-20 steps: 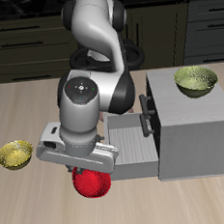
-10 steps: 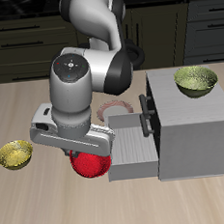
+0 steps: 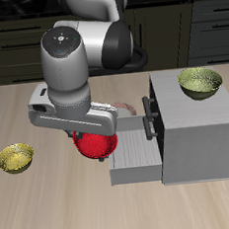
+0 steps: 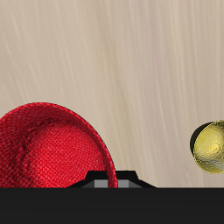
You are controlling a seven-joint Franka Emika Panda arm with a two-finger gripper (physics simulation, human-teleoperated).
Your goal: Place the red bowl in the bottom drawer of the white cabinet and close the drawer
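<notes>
While the bottom drawer [image 3: 133, 155] of the white cabinet [image 3: 200, 138] stands pulled out, the gripper [image 3: 92, 136] holds the red bowl [image 3: 97, 146] lifted above the table [image 3: 36, 203], beside the drawer's open end.

This is a kitchen-type setting, rendered in simulation. A run of dark cabinet units [image 3: 20, 41] with drawer fronts and thin pale bar handles lines the back wall. In front of it stands a light wood-grain table [image 3: 35, 194]. On this table sits the white cabinet [image 3: 197, 128] with dark bar handles. Tableware is present: a yellow-green bowl [image 3: 200, 82] on the cabinet's top, a second one [image 3: 15, 157] on the table surface.
</notes>
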